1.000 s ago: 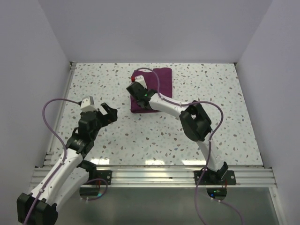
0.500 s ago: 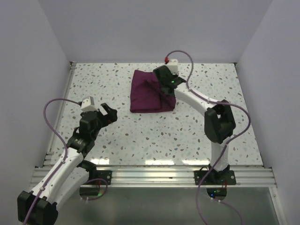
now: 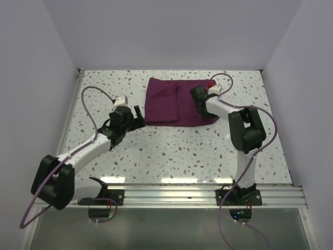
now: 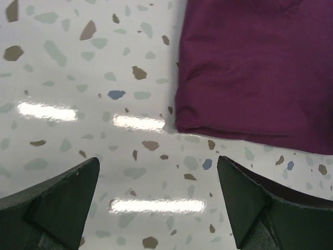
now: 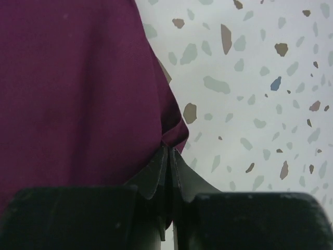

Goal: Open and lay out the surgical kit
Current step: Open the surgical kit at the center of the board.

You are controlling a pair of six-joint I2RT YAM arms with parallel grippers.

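Kit: dark purple cloth wrap (image 3: pixel 171 104) lies at the far centre of the table (image 3: pixel 156 151), flat, partly spread. A folded layer sits over its left part; a single thinner layer reaches out to the right.

Right pincer (image 3: pixel 200 108): clenched on the wrap. The right wrist view shows the jaws pressed together with a pinch of the wrap's right-hand edge (image 5: pixel 78 88) between them (image 5: pixel 167 156), and bare table just beside it.

Left pincer (image 3: pixel 139 117): released, jaws spread wide, low over the table just beside the wrap's near-left corner. The left wrist view has that corner (image 4: pixel 260 67) ahead of the gap between the jaws (image 4: pixel 157 164), apart from both fingers. Nothing held.

Progress, as judged: early. One flap looks drawn out to the right, and the left side looks folded over. No tray or instruments show in any view, and nothing seems to lie under the wrap.

Left to do: fold the wrap back into a smaller piece, with both pincers on it
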